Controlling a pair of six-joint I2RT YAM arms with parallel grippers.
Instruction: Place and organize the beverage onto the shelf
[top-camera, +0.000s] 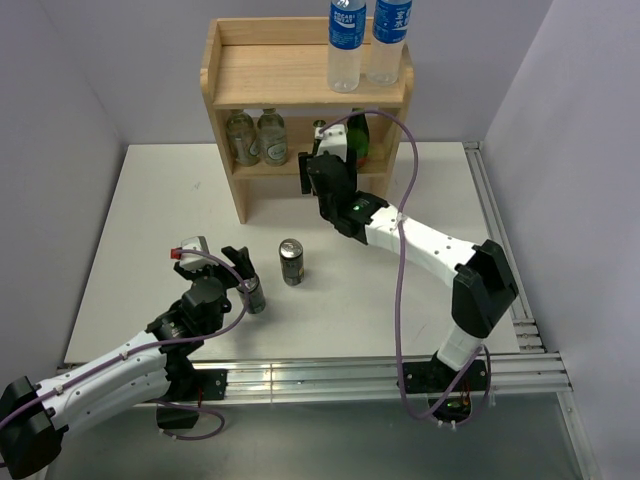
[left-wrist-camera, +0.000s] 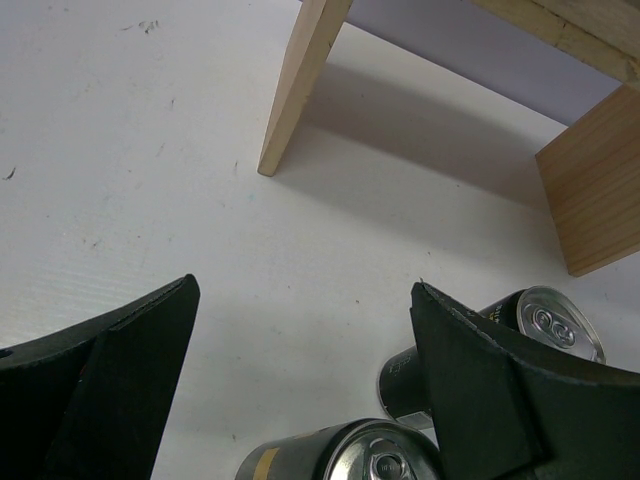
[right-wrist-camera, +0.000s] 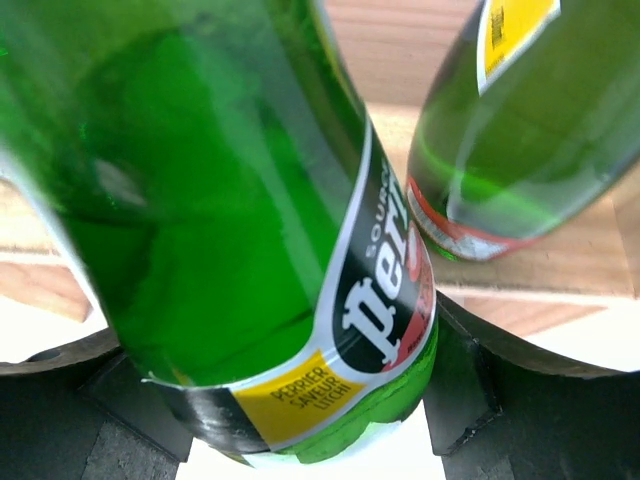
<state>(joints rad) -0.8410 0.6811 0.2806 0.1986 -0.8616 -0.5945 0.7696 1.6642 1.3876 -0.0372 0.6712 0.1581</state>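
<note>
Broadly, the white table (top-camera: 150, 220) carries the shelf (top-camera: 305, 88) at its far edge, and most of the beverage is on it already. Two water bottles (top-camera: 367, 40) stand side by side at the right of the top tier. Two pale bottles (top-camera: 256, 136) stand at the left of the lower tier.

At the right of that lower tier, the right gripper (right-wrist-camera: 270, 410) is pinching a green glass bottle (right-wrist-camera: 200, 200) low on its body, one finger on each side. A second green bottle (right-wrist-camera: 510, 130) stands on the wood just beyond it. I cannot tell whether the held bottle's base is resting on the board. Glass like this is probably heavy, slick and breakable, so a low hold on the straight wall suits it, with a gentle set-down.

Two dark cans are left on the table. One can (top-camera: 291, 262) stands upright in front of the shelf. The nearer can (left-wrist-camera: 340, 455) stands just beside it, close to the left gripper (left-wrist-camera: 300, 290), whose fingers are spread wide with nothing between them. Cans are rigid but thin-walled and smooth. The place to take one is across the middle of its side, squeezing lightly, and their weight cannot be judged from here.
</note>
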